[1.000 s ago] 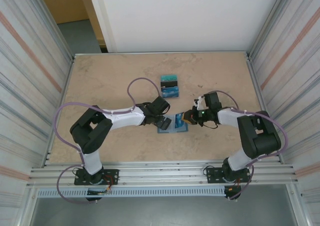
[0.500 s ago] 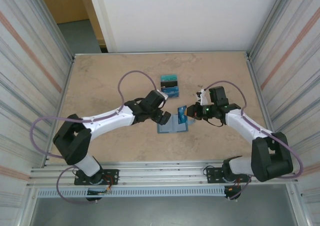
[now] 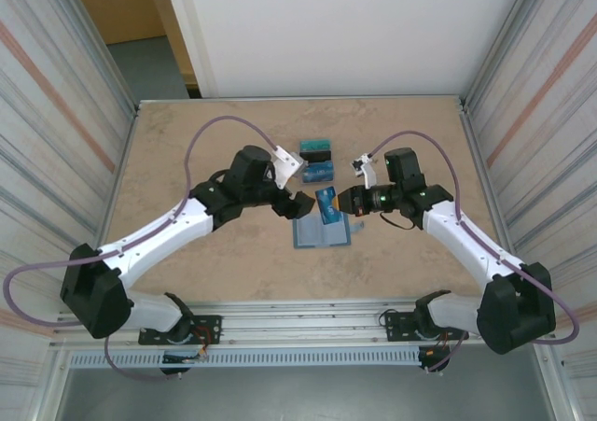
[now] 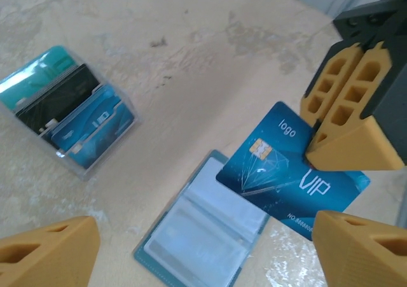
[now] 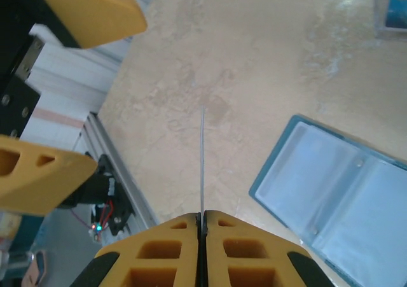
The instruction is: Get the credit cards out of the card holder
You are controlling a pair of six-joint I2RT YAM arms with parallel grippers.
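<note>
Right pincer [image 3: 345,202] pinches a glossy blue plastic VIP card [image 4: 289,175] by its edge above the open teal two-panel card holder [image 4: 197,236]; left pincer [image 3: 293,205] gapes wide beside it

We see a mottled beige table [image 3: 187,150]. At centre frame the card holder [image 3: 317,237] lies open; just above it lie three credit cards [image 3: 318,170], seemingly in a clear tray.

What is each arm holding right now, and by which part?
The right gripper pinches a blue credit card by one long edge. The left gripper is open and holds nothing.
</note>
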